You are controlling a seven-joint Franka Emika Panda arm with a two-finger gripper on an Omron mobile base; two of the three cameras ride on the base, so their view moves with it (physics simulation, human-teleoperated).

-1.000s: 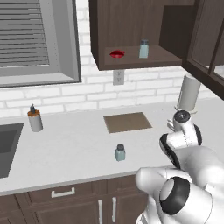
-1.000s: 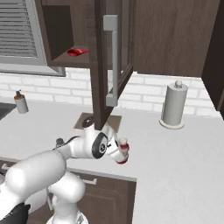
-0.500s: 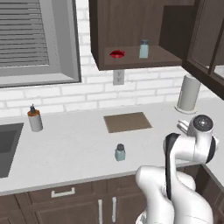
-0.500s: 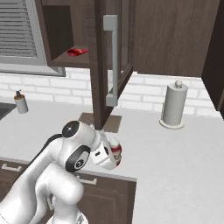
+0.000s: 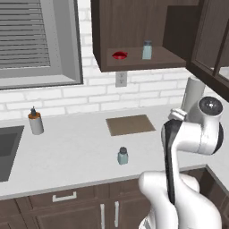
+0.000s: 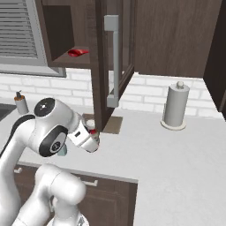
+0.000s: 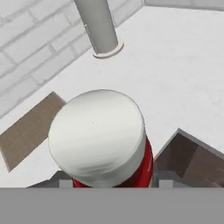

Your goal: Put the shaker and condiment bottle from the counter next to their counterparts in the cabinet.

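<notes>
The red condiment bottle (image 7: 107, 140) with its white cap is held tight in the claw (image 6: 92, 137), lifted above the counter (image 6: 176, 154) near the brown mat (image 5: 129, 125). The small shaker (image 5: 122, 156) is left standing on the counter, just in front of the mat. Up on the shelf of the cabinet (image 5: 134, 27), a flat red thing (image 5: 119, 55) and a blue shaker (image 5: 147, 49) are seen side by side.
</notes>
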